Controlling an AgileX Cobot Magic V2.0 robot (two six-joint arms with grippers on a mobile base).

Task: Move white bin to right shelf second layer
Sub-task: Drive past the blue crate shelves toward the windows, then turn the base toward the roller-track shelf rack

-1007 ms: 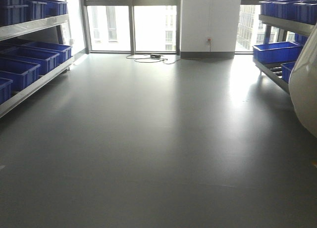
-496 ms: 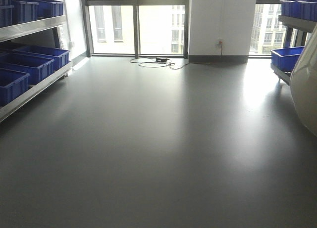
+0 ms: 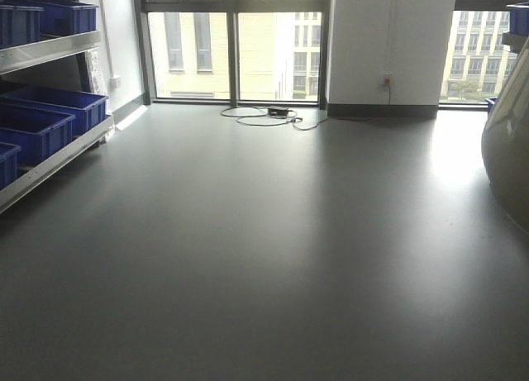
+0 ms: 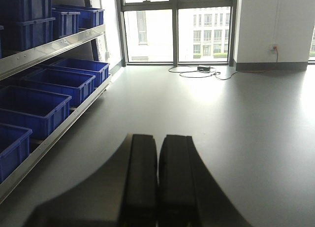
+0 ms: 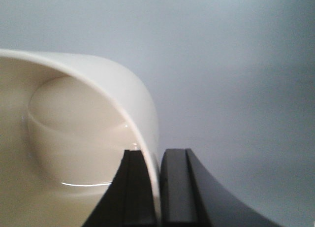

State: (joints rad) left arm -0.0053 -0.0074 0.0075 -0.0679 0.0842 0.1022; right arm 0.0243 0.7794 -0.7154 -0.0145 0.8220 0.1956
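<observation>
The white bin [image 5: 74, 128] fills the left of the right wrist view, its mouth turned toward the camera. My right gripper [image 5: 157, 153] is shut on the white bin's rim, one finger inside the wall and one outside. In the front view the white bin [image 3: 508, 170] shows only as a cream curve at the right edge. My left gripper [image 4: 158, 138] is shut with nothing in it, held above the grey floor. The right shelf second layer is almost out of view.
A steel rack [image 3: 50, 49] with several blue crates [image 3: 62, 107] lines the left wall. A black cable with a power brick [image 3: 273, 114] lies on the floor before the windows. A white pillar [image 3: 388, 42] stands at the back. A blue crate corner [image 3: 521, 17] shows at far right.
The view has swung to the left: the right rack with its blue crates has slid almost out of the frame, and the pillar and cable have shifted right. The bin stays in the right gripper.
</observation>
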